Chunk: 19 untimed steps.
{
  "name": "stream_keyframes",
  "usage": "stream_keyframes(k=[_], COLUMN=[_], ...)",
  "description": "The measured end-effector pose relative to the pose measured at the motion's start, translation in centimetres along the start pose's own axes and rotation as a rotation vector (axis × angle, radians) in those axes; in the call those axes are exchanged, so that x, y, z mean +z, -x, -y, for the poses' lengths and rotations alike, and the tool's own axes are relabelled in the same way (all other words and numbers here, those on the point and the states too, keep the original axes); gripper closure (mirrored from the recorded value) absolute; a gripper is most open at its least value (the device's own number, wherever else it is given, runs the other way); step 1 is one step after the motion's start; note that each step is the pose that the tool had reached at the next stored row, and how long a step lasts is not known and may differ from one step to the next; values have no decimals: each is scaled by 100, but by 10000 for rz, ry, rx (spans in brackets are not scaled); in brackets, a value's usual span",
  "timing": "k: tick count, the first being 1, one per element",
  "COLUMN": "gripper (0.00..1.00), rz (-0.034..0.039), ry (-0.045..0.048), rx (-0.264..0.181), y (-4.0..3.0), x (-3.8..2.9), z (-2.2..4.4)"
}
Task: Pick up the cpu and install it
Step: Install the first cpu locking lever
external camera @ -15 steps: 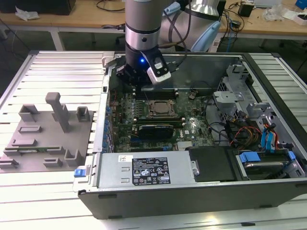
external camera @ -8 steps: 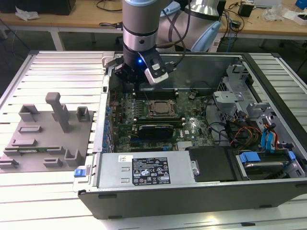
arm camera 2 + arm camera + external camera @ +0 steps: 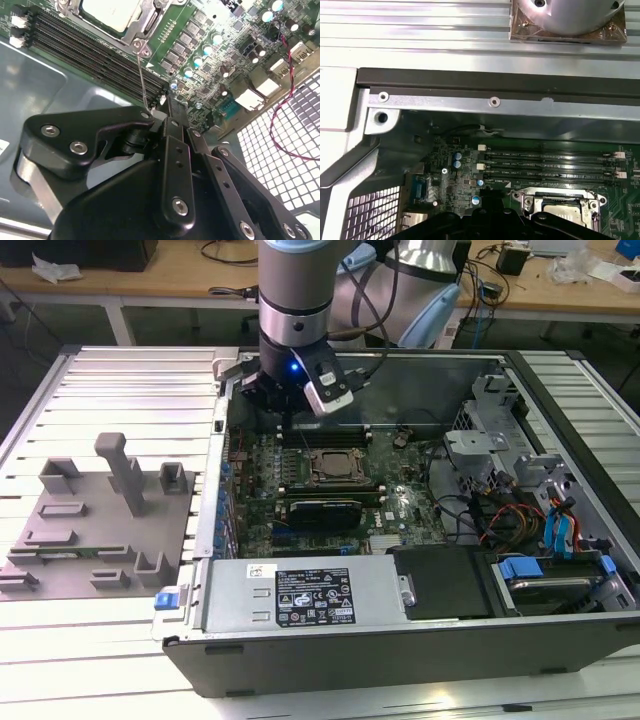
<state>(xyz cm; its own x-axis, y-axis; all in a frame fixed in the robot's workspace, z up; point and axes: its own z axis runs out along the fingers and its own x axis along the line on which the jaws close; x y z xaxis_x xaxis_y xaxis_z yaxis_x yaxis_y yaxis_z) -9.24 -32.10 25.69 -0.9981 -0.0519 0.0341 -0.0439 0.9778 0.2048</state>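
One silvery cpu (image 3: 107, 12) is seen seated in the socket (image 3: 335, 466) at the exterior view's middle, and the closed gripper (image 3: 167, 104), with nothing clearly held, is placed beside the thin lever (image 3: 142, 75), so locking seems in hand and gentle care is needed.

A lab: open computer case (image 3: 400, 660) on slatted bench (image 3: 100, 660) (desks (image 3: 150, 280) behind).
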Motion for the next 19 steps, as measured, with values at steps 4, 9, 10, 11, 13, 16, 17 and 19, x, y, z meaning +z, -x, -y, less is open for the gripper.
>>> stream_keyframes(k=[4,9,10,11,13,16,17,19], gripper=[89,89,89,89,89,89,89,89], rz=[-1,1,0,-1,0,-1,0,0], ry=[0,4,3,2,2,2,3,3], rx=[0,-1,-1,-1,1,0,-1,-1], y=[34,83,100,125,152,194,211,233], x=[-2,-3,-4,-6,-7,-9,-9,-10], z=[1,3,4,5,6,9,9,10])
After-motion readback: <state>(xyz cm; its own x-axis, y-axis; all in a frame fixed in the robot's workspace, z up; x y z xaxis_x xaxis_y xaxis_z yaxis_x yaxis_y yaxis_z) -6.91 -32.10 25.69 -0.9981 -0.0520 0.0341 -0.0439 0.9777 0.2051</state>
